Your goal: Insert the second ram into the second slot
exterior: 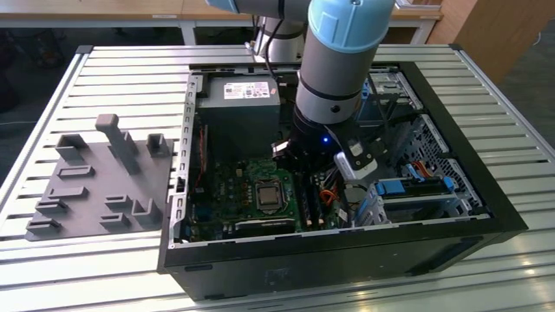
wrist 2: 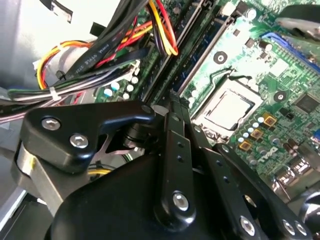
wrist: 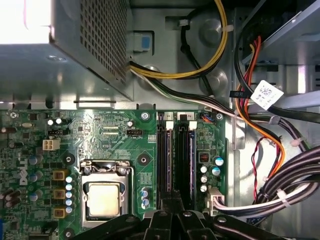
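**Fingertips closed over the memory slots, stick standing on edge**

I am working deep inside the open computer case [exterior: 485, 214]. It lies on its side on the slatted table [exterior: 130, 71], so the motherboard [wrist: 100, 130] faces up and I can come at it from above. That is why my arm [exterior: 338, 58] drops almost straight down into the case. The grey parts fixture [exterior: 95, 182] sits on the exterior view's left, well apart from me.

In the first wrist view the power supply [wrist: 75, 50] walls off one end of the board. The cable bundle [wrist: 295, 175] is tied off to the side, which keeps the slot bank open to me. The processor socket [wrist: 104, 197] lies just beside that bank.

My gripper [wrist: 172, 202] hangs right over the near end of the slots. Its two fingers [wrist 2: 176, 130] are drawn together to one narrow point. I cannot tell whether anything is nipped between the tips.

I take the second ram [wrist: 189, 160] to be the blue-edged stick standing on its thin edge in the slot bank. I judge it at least partly seated. How deep it sits does not show. Its long axis runs along the slot, from the white clips [wrist: 192, 116] at the power-supply end toward my fingertips. It lies parallel to the neighbouring stick [wrist: 166, 160] and close beside it. That matches the slot's line, and it puts my closed tips near one end of the stick's top edge.
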`<state>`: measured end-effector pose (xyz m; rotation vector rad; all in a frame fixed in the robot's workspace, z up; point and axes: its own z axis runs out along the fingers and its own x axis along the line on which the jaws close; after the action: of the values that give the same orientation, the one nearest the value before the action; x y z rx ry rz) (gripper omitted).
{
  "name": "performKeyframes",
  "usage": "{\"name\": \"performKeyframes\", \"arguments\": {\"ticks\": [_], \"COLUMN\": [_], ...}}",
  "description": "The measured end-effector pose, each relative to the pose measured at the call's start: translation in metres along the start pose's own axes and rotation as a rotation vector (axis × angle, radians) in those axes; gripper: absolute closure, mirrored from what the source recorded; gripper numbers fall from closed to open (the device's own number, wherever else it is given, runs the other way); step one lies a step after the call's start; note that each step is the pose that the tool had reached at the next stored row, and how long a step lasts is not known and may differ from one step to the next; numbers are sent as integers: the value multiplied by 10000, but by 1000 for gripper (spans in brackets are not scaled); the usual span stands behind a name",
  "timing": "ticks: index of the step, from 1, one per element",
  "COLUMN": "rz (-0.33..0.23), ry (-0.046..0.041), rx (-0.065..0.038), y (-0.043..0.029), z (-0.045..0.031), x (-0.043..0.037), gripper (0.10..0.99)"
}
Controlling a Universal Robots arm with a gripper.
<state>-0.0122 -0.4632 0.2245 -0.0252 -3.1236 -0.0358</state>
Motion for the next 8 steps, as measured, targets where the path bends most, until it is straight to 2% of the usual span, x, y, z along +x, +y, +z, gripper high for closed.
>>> {"name": "performKeyframes", "arguments": {"ticks": [8], "rz": [0], "ry": [5], "rx": [3], "y": [2], "z": [-103], "x": [2], "gripper": [980]}}
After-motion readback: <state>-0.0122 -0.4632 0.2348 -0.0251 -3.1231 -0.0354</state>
